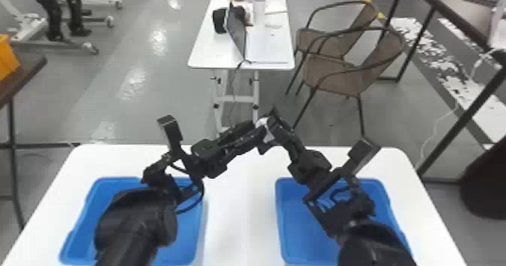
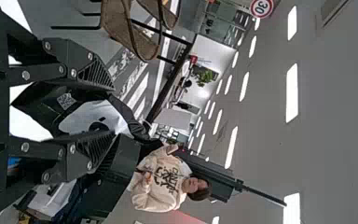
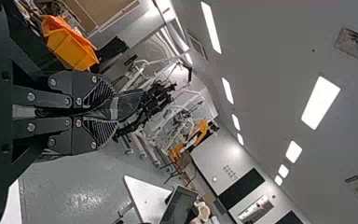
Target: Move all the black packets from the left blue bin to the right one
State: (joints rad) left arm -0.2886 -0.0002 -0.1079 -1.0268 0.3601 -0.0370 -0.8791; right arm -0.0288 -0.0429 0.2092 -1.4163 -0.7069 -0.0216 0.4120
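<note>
Currently in hand: one black packet point(image 2: 86, 117), with a white patch, held up between the two arms, above the far part of the counter point(image 1: 241, 212).

Left end effector point(image 2: 112, 109): fingers spread apart, one on either side of the packet; whether either one presses on it cannot be told.

Right end effector point(image 3: 110, 110): fingers pressed nearly together, pinching the packet.

Left blue bin point(image 1: 188, 233): on the counter, partly covered by the left arm; its full contents cannot be told.

Right blue bin point(image 1: 295, 212): on the counter, partly behind the right arm.

Step, as judged: handover, left to right.

Handling notes: keep the right pinch firm and motionless while the left fingers clear both edges; back the left away straight along its own fingers, so that no ribbed pad drags the soft wrapper. Part the arms before any swing. Then carry the packet over the right blue bin, lower inside the rim, release.

Likely faults: packet folding or slipping at a shallow pinch; fingertips knocking together.
</note>
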